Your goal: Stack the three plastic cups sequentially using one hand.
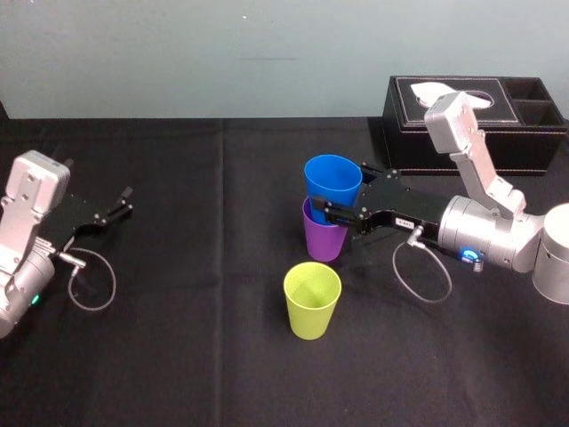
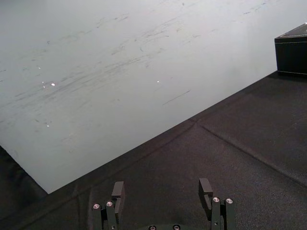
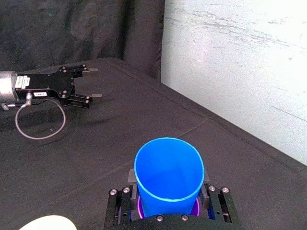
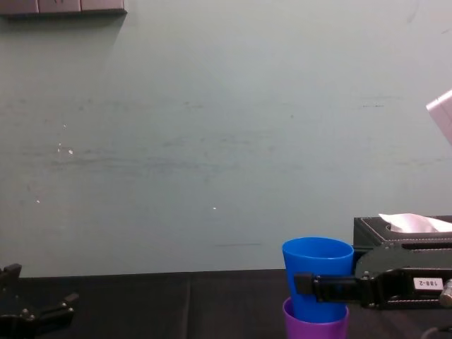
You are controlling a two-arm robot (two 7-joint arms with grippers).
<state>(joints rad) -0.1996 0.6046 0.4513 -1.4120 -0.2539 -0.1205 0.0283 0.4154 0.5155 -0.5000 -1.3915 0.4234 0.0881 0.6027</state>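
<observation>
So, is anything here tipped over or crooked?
Nothing stands out. The blue cup sits partway in the purple cup, gripped by the right claw; the yellow-green cup stands upright nearby. The left claw rests open, far left.

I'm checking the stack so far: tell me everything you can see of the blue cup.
The blue cup is smooth, bright plastic, tapered, upright, mouth up and empty. Its base sits nested in the purple cup, just beyond the green cup, which stands apart. The right claw has a finger on either side of its lower wall, gripping it.
</observation>
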